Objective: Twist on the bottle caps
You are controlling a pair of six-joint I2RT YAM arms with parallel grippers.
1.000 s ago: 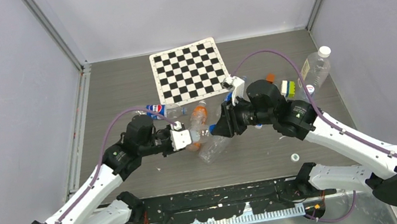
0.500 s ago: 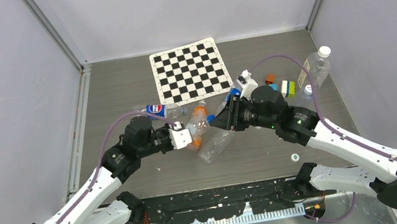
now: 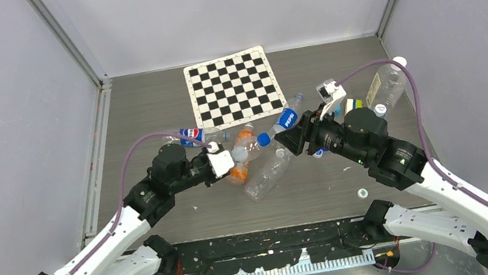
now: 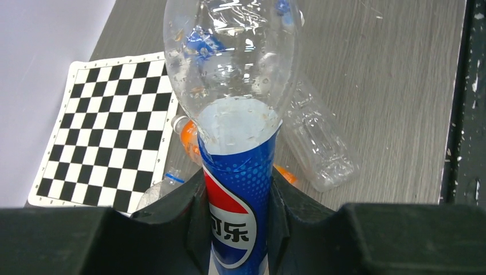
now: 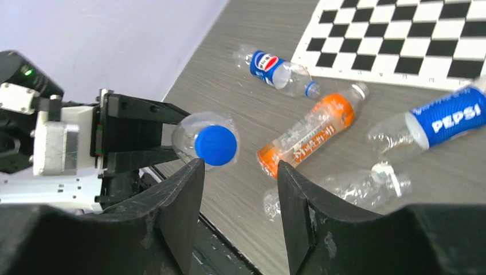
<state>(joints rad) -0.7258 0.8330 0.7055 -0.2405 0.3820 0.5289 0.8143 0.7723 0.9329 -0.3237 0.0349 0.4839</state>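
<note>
1. Loose white cap (image 3: pixel 363 193): lies on the table (image 3: pixel 149 108) at the lower right of the overhead view, beside the right arm and well apart from every bottle.
2. Left claw (image 4: pixel 236 182): clenched on the blue label of a cola bottle (image 4: pixel 232 63), one finger on each side. The bottle is held above the table with its mouth toward the right claw.
3. Blue cap (image 5: pixel 215 145): sits on the mouth of the held cola bottle, left of centre in the right wrist view.
4. Right claw (image 5: pixel 239 167): released, fingers spread with nothing between them. The blue cap is just ahead of the tips and touches neither.
5. Crushed bottle (image 3: pixel 268 174) and orange bottle (image 5: pixel 309 134): lie side by side on the table below the held one.
6. Small cola bottle (image 5: pixel 275 67) and second cola bottle (image 5: pixel 453 117): lie near the lower corners of the checkered mat (image 3: pixel 232 88), one at the left and one at the right.
7. Tall bottle (image 3: pixel 385 86): stands at the upper right of the overhead view, near the wall, with a fitted white cap (image 3: pixel 399 62) on it.
</note>
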